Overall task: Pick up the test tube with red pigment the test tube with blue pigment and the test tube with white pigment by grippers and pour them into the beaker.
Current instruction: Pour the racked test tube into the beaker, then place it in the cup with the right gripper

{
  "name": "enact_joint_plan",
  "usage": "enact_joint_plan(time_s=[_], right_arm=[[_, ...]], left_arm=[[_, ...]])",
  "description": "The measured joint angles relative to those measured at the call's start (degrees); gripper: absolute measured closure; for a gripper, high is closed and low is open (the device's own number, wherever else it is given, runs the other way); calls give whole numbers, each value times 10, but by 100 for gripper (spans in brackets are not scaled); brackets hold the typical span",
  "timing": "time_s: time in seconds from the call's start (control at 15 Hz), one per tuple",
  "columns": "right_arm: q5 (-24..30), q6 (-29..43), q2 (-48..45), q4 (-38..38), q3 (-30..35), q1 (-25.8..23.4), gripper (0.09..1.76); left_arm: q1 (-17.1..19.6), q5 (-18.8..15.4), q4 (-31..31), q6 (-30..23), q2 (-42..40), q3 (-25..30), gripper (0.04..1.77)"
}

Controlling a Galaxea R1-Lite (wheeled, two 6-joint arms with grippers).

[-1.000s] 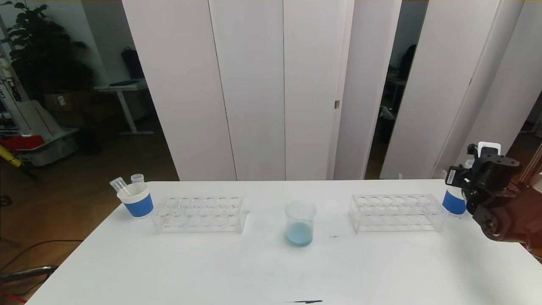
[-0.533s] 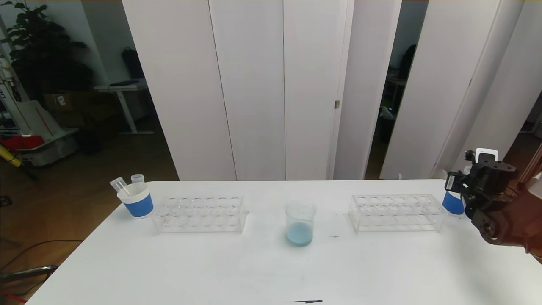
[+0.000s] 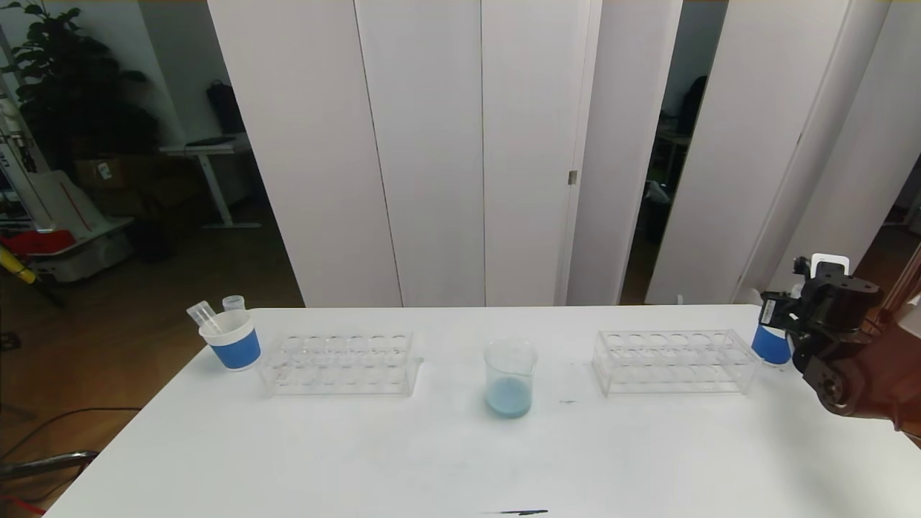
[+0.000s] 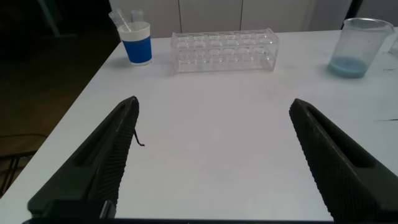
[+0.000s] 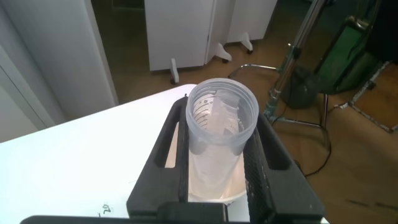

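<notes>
A white desk [image 3: 432, 460] stands before tall white panels [image 3: 432, 144], with wood floor at the frame's left. At centre the upright beaker [image 3: 510, 378] holds pale blue pigment; the two clear racks [image 3: 338, 363] [image 3: 675, 361] hold nothing, and the left blue cup [image 3: 232, 340] holds two leaning tubes [image 3: 203, 315]. At the right edge, the right gripper [image 5: 217, 158] has its jaws closed on a clear test tube [image 5: 221, 124], mouth toward the wrist camera, over the right blue cup [image 3: 770, 344]; the left gripper [image 4: 214, 155] hangs low with jaws wide.
</notes>
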State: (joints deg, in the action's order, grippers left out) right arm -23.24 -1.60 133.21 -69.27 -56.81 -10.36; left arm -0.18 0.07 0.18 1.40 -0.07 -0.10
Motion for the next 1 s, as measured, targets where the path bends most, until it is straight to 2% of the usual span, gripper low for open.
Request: enact_joint_plan(time_s=[0.13,0.2,0.27,0.33,0.4,0.47,0.67,1.0], right_arm=[[0,0,0,0,0,-1,124],[0,0,0,0,0,-1,106],[0,0,0,0,0,-1,75],[0,0,0,0,0,-1,37],[-1,0,0,-1,0,-2,16],[-1,1,-1,-7,0,-2,10],[1,1,-3,-32,-1,-3,10],[5,1,-28,-31,2,-9,10]], left_arm=[[0,0,0,0,0,0,8],[0,0,0,0,0,0,8],[0,0,0,0,0,0,8],[0,0,0,0,0,0,8],[0,0,0,0,0,0,8],[0,0,0,0,0,0,8],[0,0,0,0,0,0,8],[0,0,0,0,0,0,8]])
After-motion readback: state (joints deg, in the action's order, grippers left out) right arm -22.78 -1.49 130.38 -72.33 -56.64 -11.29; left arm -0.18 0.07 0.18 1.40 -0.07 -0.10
